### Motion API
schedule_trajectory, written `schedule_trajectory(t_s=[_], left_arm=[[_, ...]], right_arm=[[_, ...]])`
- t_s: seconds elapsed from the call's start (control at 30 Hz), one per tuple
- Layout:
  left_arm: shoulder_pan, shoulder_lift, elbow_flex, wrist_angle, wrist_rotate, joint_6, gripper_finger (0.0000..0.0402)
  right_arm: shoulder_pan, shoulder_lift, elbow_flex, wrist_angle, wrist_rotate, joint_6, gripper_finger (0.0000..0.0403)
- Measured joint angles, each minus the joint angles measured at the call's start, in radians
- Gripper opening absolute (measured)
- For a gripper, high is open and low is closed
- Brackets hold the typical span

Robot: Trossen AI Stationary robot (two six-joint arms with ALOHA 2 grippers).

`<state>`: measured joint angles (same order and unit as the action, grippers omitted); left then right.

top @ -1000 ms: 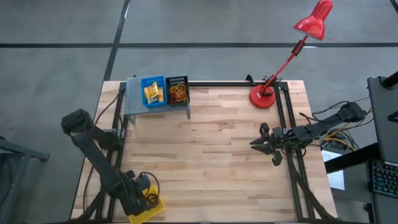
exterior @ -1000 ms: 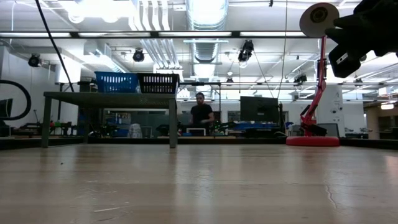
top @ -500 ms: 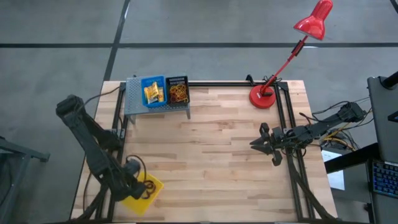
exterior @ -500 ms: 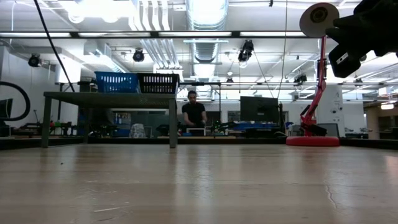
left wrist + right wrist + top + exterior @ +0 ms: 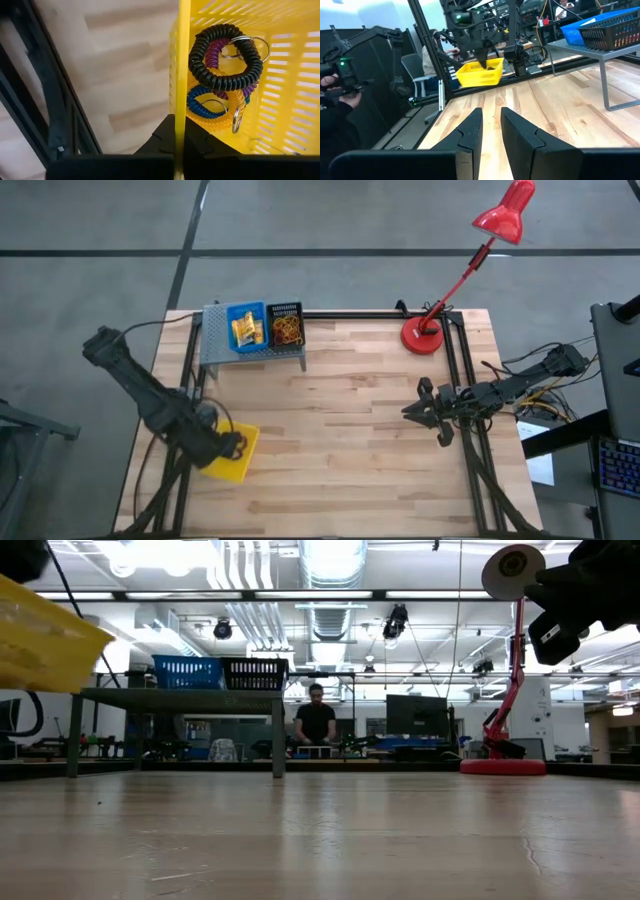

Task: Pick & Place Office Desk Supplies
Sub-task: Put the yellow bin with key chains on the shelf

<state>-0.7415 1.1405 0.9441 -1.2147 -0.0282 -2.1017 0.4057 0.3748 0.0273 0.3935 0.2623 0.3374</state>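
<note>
My left gripper (image 5: 222, 444) is shut on a yellow slatted bin (image 5: 235, 457) that hangs above the table's near-left part; the bin also shows in the low view (image 5: 48, 644) and the right wrist view (image 5: 480, 73). Inside it lie coiled rings: a black one (image 5: 226, 56), a purple one (image 5: 216, 50), a blue one (image 5: 204, 104). My right gripper (image 5: 412, 412) waits open and level at the table's right side, holding nothing (image 5: 491, 131). My left gripper pinches one side wall of the yellow bin at its top rim (image 5: 179, 107), one finger inside the bin and one outside. The fingers come from above, pointing down. The bin is lifted clear of the table and hangs tilted below them.
A grey shelf (image 5: 222, 352) at the far left carries a blue bin (image 5: 246, 327) with yellow items and a black bin (image 5: 286, 327) with rubber bands. A red lamp's base (image 5: 423, 336) stands at the far right. Black rails (image 5: 455, 370) run along the table's sides. A person stands beyond the table (image 5: 316, 722).
My left gripper has gone up and toward the table's far edge, rolling about its own axis, still shut on the yellow bin. The bin has turned with it, risen clear of the table, and come into the low view at the top left.
</note>
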Motion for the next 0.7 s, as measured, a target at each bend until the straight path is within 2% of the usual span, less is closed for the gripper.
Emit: schedule_trajectory(t_s=[0.17, 0.47, 0.7], left_arm=[[0.186, -0.032, 0.036, -0.095, 0.0, 0.178, 0.0006], [0.524, -0.033, 0.182, -0.288, -0.056, 0.44, 0.0006], [0.714, -0.037, 0.313, -0.354, -0.142, 0.585, 0.0006]], right_arm=[[0.0, 0.0, 0.0, 0.0, 0.0, 0.0, 0.0068], [0.0, 0.0, 0.0, 0.0, 0.0, 0.0, 0.0068], [0.0, 0.0, 0.0, 0.0, 0.0, 0.0, 0.0068]])
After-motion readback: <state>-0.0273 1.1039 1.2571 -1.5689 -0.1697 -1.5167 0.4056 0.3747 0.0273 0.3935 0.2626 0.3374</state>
